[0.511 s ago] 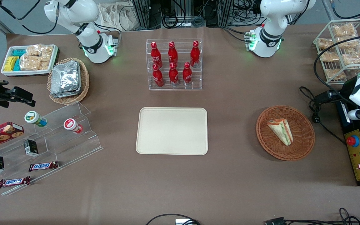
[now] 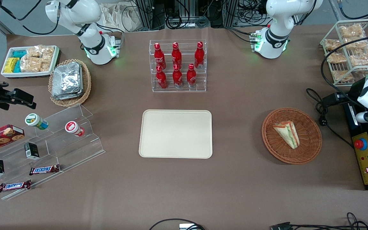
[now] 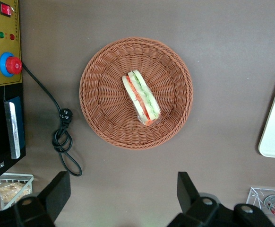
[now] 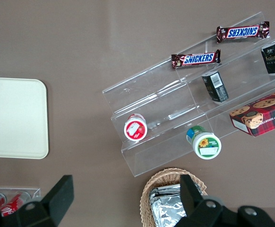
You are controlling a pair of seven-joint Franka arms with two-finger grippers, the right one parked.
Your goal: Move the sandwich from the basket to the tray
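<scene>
Unchanged from the earlier frame: sandwich (image 3: 141, 98) in basket (image 3: 99, 113) (tray (image 2: 175, 133) bare), gripper (image 3: 121, 191) hovering high above the table beside the basket, fingers spread wide.

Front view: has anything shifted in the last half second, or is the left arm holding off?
Nothing visibly changed. The sandwich still lies in the basket, the tray stays bare, and the gripper still hangs open above the basket, holding nothing.
</scene>
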